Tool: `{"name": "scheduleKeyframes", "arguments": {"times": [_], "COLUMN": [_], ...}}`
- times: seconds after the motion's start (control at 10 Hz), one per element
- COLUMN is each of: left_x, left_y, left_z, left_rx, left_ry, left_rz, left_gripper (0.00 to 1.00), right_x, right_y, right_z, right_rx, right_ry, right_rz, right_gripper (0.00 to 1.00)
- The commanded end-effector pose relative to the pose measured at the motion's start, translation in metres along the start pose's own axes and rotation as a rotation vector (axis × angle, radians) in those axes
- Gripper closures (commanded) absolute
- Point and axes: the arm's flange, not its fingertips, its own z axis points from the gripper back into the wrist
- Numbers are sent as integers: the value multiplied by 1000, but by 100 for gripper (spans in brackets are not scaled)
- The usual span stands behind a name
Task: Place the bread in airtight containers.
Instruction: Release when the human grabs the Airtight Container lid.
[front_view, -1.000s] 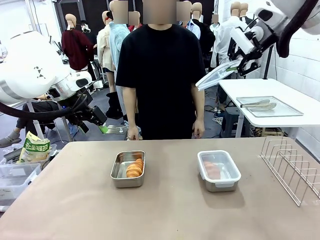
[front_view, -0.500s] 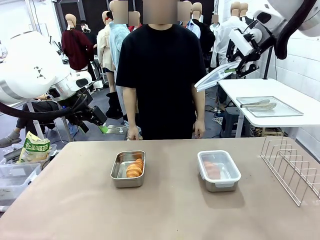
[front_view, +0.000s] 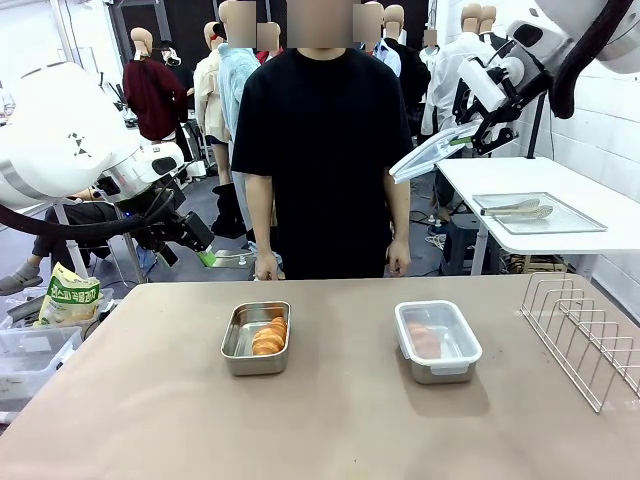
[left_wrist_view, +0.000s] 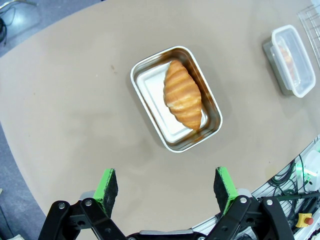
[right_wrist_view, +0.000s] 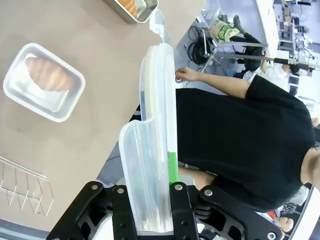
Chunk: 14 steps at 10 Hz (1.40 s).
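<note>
Note that your right gripper (front_view: 468, 135), clamped on a clear lid (front_view: 432, 151), has held still above the table's far edge while your left gripper (left_wrist_view: 167, 187) hangs wide and empty over the uncovered pan (front_view: 256, 337) holding one croissant (front_view: 270, 335), the other croissant (front_view: 425, 338) already sealed in the lidded pan (front_view: 437, 340), so capping remains

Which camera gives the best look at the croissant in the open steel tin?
The left wrist view: it looks straight down on the croissant lying along one side of the open tin, ridges plain. The front view shows it low and foreshortened. The right wrist view catches an orange corner at the top edge.
</note>
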Motion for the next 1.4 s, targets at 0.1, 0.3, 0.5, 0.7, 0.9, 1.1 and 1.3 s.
{"name": "scheduleKeyframes", "arguments": {"times": [0.1,0.3,0.5,0.7,0.9,1.1,1.3], "left_x": [1,1,1,1,1,1,1], "left_y": [1,1,1,1,1,1,1], "left_z": [1,1,1,1,1,1,1], "left_rx": [2,2,2,2,2,2,2], "left_ry": [-3,-3,-3,-3,-3,-3,-3], "left_rz": [1,1,1,1,1,1,1], "left_gripper": [0,0,0,0,0,0,0], "right_x": [1,1,1,1,1,1,1], "right_y": [-1,-1,-1,-1,-1,-1,-1], "right_z": [2,2,2,2,2,2,2], "right_rx": [-1,-1,-1,-1,-1,-1,-1], "right_ry": [0,0,0,0,0,0,0], "right_rz": [1,1,1,1,1,1,1], "right_gripper": [100,100,100,100,100,100,100]}}
